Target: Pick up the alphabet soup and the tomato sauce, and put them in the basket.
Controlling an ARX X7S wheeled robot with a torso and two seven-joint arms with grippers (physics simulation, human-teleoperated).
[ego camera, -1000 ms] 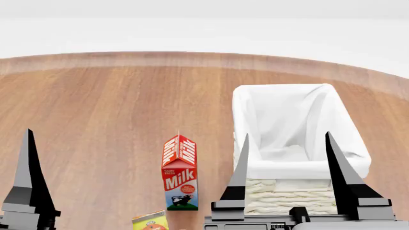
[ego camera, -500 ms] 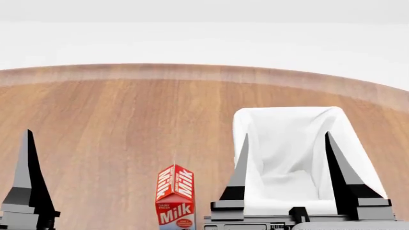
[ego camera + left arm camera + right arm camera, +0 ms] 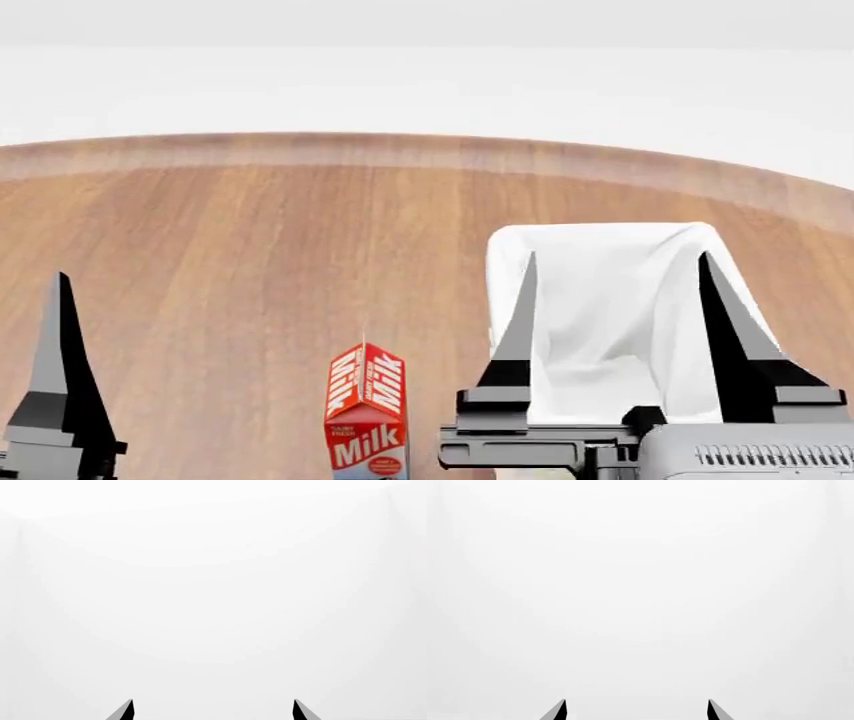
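Note:
The basket, lined with white cloth, stands on the wooden table at the right of the head view. My right gripper is open in front of it, its two fingers framing the liner, nothing between them. Only one finger of the left gripper shows at the head view's left edge. The left wrist view shows my left gripper open and empty against blank white. The right wrist view shows the right gripper the same way. The alphabet soup and the tomato sauce are out of view.
A red milk carton stands upright left of the basket, cut off by the bottom of the head view. The wooden table stretches to a curved far edge, with white floor beyond.
The head view tilted up, so the basket and the milk carton slid down the frame and a yellow packet left it. The right gripper then rose slightly and shifted right.

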